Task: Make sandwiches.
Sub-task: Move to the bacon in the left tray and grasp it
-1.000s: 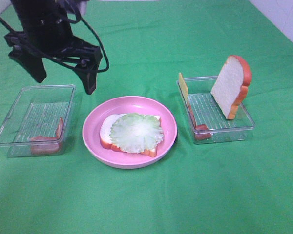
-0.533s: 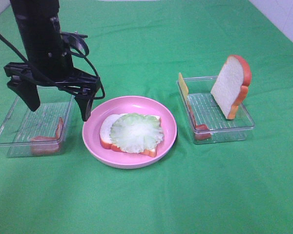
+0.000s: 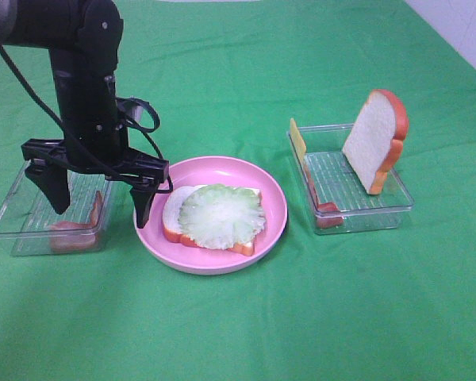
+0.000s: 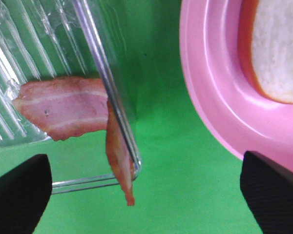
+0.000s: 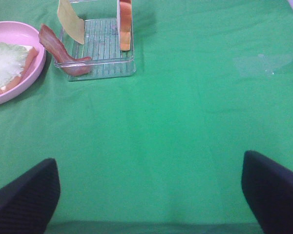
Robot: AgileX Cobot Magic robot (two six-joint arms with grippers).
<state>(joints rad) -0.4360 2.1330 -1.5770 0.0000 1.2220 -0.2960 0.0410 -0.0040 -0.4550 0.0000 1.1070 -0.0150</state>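
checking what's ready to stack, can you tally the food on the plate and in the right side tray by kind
bread slices: 2
lettuce: 1
cheese: 1
bacon: 1
total: 5

The left tool (image 3: 101, 213), jaws spread wide, has dropped from above the clear tray (image 3: 16, 232) and now straddles its plate-side wall, one finger inside near the bacon (image 3: 96, 209), the other at the edge of the pink plate (image 3: 154, 232).
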